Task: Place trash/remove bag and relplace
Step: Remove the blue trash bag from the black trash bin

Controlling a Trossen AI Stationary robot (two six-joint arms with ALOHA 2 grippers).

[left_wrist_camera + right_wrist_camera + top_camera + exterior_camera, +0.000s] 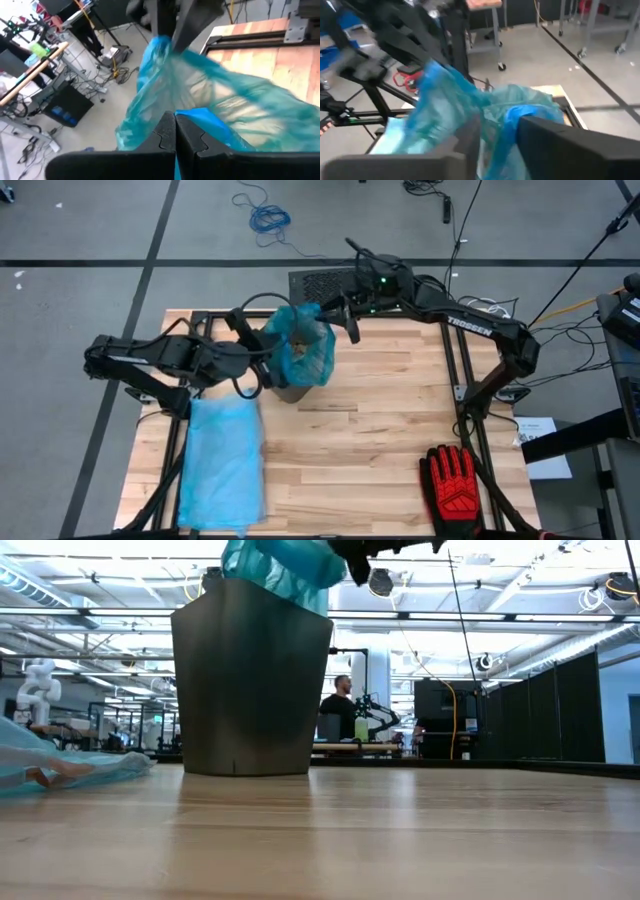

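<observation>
A dark grey bin [293, 388] [250, 680] stands on the wooden table, lined with a translucent blue bag [303, 345] [285, 565] that rises out of its top. Something brownish shows in the bag's mouth in the high view; single trash scraps cannot be made out. My left gripper [263, 350] [175, 137] is at the bag's left side, shut on it. My right gripper [340, 315] [497, 135] [365, 552] is at the bag's far-right side, slightly open. A second blue bag [222, 465] [60, 765] lies flat on the table. My left gripper pinches the bag's gathered rim on its left side [192, 117] between both fingers, coming from the table's left. The film runs from there across to the other gripper and looks stretched. My right gripper has its two fingers apart at the bag's bunched rim on its far-right side [512, 115], coming from the table's far right, slanting down. The bag's top is raised above the bin's edge while its lower part stays inside the bin.
A red-and-black glove [455, 480] lies near the table's near right corner. The flat blue bag covers the near left part of the table. Bare wood [380, 420] lies between them. A person stands far off in the room [340, 700].
</observation>
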